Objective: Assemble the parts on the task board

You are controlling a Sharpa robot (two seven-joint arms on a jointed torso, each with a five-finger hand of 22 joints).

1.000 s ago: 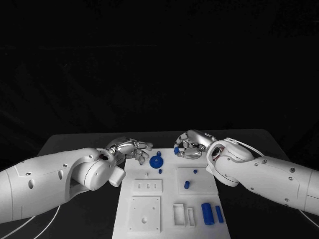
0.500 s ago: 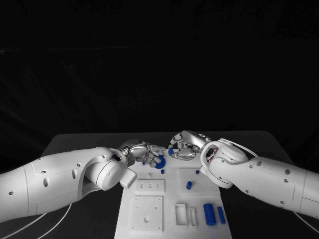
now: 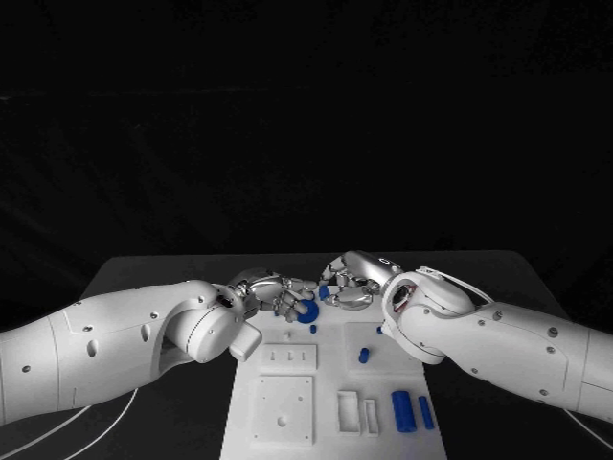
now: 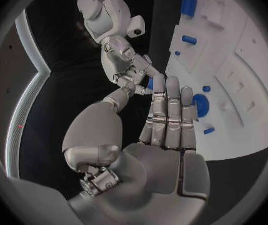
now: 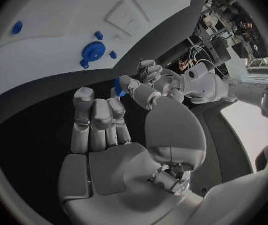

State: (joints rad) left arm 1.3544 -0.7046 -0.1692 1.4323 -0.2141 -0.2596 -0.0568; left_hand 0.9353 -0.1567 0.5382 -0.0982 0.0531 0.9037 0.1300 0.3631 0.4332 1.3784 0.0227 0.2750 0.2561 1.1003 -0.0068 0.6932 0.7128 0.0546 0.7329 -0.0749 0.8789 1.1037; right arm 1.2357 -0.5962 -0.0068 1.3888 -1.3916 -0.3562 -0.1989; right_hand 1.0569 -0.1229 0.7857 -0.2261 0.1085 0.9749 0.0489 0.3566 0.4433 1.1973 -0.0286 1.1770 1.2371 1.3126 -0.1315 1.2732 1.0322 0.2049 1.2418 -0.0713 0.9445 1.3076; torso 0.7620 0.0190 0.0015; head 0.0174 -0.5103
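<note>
Task board (image 3: 337, 383) was viewed downward from the head, toward 12 o'clock; it was shared, closer, by both wrist views.

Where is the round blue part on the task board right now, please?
In the head view the round blue part sits at the far end of the white task board, just beside the left hand, with a small blue peg nearest it.

Both robot hands met above the board's (image 3: 286, 407) far end, left robot hand (image 3: 268, 290) over a blue disc (image 3: 306, 310), right robot hand (image 3: 351, 281) pinching a small blue part (image 3: 325, 290).
</note>
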